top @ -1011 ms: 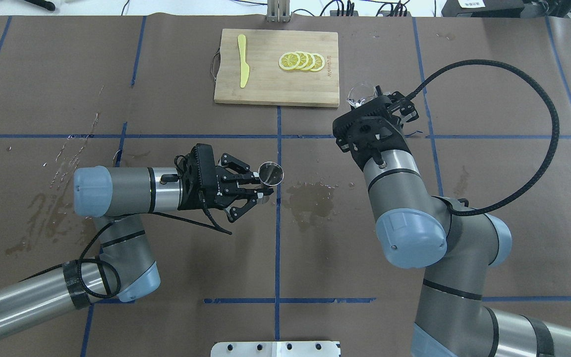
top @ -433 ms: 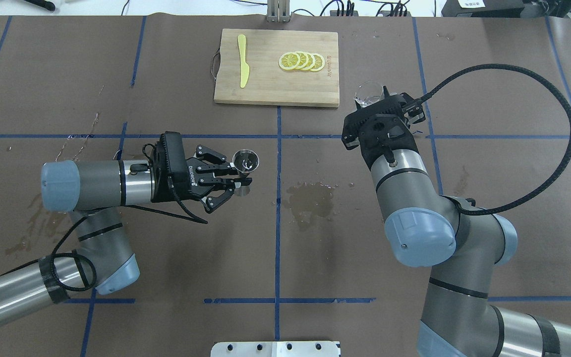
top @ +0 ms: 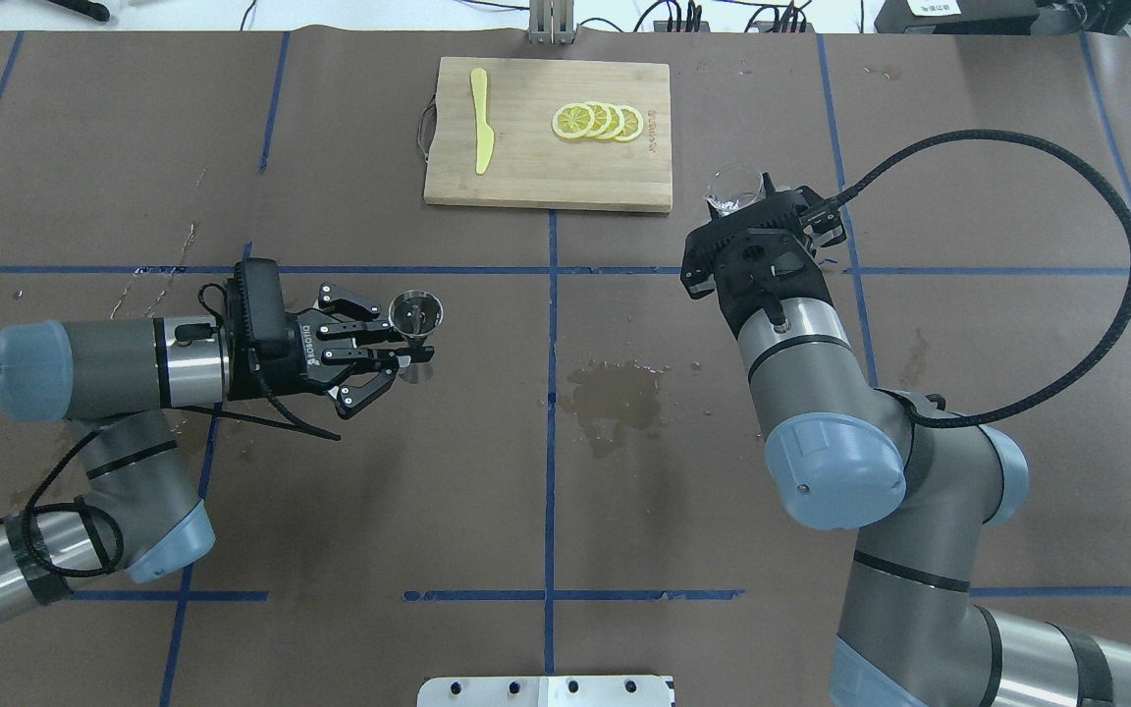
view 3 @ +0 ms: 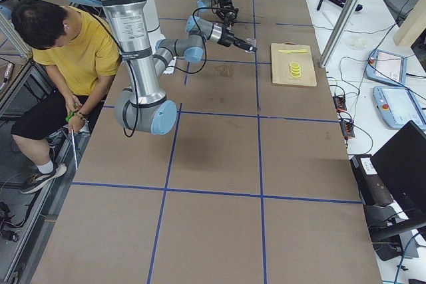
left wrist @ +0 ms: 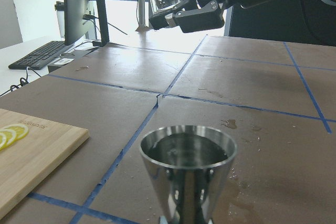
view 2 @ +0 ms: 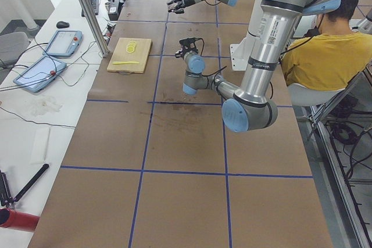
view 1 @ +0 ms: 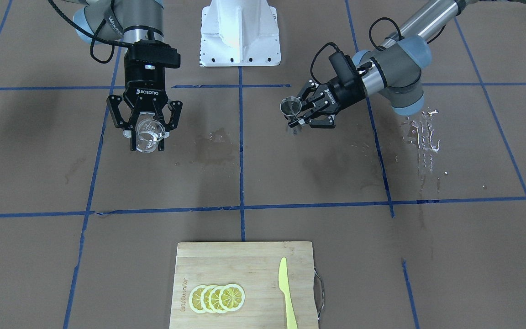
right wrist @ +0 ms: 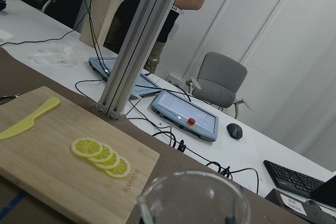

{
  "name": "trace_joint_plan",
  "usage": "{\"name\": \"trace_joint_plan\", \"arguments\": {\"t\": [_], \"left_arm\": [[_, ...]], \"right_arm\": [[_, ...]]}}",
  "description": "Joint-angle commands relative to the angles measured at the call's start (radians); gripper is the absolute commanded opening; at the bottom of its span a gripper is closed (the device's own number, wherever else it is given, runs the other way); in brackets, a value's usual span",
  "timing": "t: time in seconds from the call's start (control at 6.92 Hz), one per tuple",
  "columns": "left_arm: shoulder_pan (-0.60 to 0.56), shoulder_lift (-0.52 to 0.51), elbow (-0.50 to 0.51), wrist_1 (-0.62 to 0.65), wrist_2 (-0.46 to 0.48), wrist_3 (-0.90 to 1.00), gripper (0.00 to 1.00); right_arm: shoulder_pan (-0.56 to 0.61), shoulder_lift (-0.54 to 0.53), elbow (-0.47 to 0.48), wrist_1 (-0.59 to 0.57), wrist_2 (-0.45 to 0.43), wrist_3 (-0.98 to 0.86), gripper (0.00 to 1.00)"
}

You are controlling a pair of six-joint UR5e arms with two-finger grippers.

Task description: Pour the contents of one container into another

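Steel jigger [left wrist: 187, 174], shiny, conical, open-topped

Glass cup [right wrist: 191, 200] base (beyond lower edge)

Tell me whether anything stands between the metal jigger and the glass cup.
Nothing visible does. Between the jigger in the left tool and the glass cup in the right tool lies only a wet patch on the table cover. The cutting board sits beyond that line.

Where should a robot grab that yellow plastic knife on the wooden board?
Probably its rounded handle end, farthest from the robot, from straight above: the yellow plastic knife lies flat on the wooden cutting board, leaving only its thin sides.
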State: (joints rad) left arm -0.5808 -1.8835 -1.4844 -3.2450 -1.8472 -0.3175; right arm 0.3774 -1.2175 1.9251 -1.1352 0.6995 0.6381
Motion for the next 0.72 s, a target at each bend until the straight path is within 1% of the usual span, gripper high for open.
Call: {"name": "trace_joint_plan", "arguments": {"t": [0.0, 0.43, 0.58], "left_arm": [[-0.028, 0.119, -0.002, -0.132, -0.023, -0.029, 0.00], [-0.030, 0.286, -0.013, -0.293, -0.018, -0.072, 0.00], [-0.030, 0.343, -0.039, -0.309, -0.014, -0.072, 0.00]], "right_arm": [[0.000, 0.000, 0.000, 0.000, 0.000, 0.002, 0.00], [-0.002, 0.000, 0.000, 0.000, 0.000, 0.000, 0.00], [-0.002, 0.000, 0.000, 0.000, 0.000, 0.000, 0.00]]}}
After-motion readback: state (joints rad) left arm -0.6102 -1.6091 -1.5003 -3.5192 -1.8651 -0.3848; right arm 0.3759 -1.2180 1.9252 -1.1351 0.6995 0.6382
